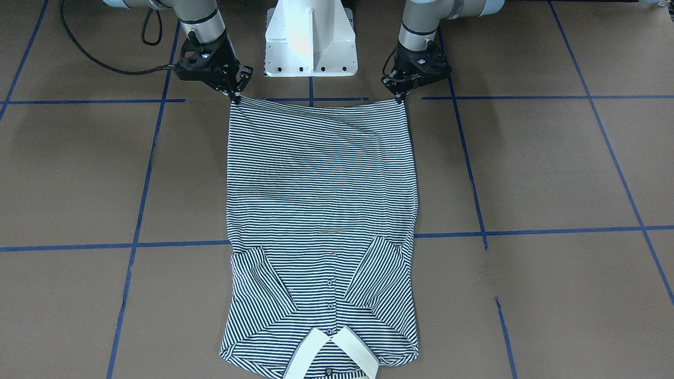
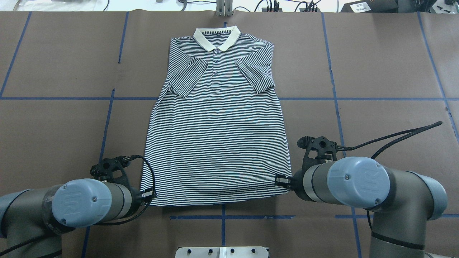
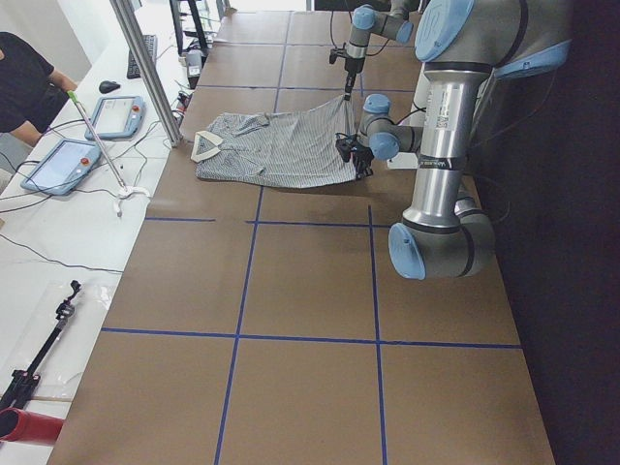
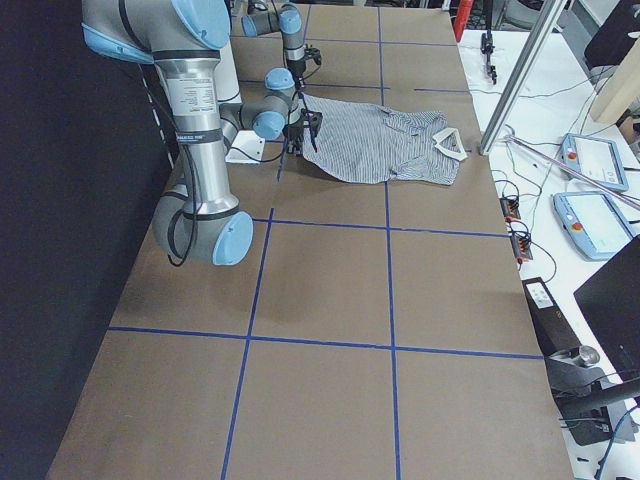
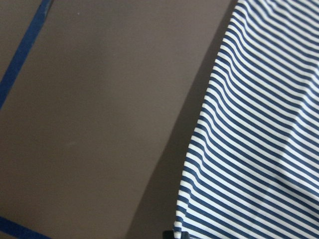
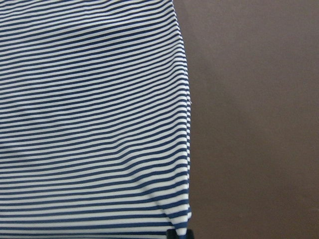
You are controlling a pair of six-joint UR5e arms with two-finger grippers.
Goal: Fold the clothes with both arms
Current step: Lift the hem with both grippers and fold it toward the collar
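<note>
The striped polo shirt (image 1: 321, 200) lies face up on the brown table, sleeves folded in over the chest and white collar (image 1: 331, 352) at the far end from the robot. My left gripper (image 1: 403, 97) is shut on one hem corner. My right gripper (image 1: 235, 98) is shut on the other hem corner. The hem is stretched straight between them and held slightly off the table. In the overhead view the shirt (image 2: 218, 136) runs from the collar (image 2: 216, 37) to the left gripper (image 2: 147, 196) and right gripper (image 2: 282, 180). Both wrist views show striped fabric (image 5: 264, 124) (image 6: 89, 114) beside bare table.
The white pedestal base (image 1: 310, 42) stands just behind the hem. Blue tape lines (image 1: 142, 179) cross the brown table. A metal post (image 3: 145, 68), tablets (image 3: 116, 114) and an operator (image 3: 24, 77) are on the collar side.
</note>
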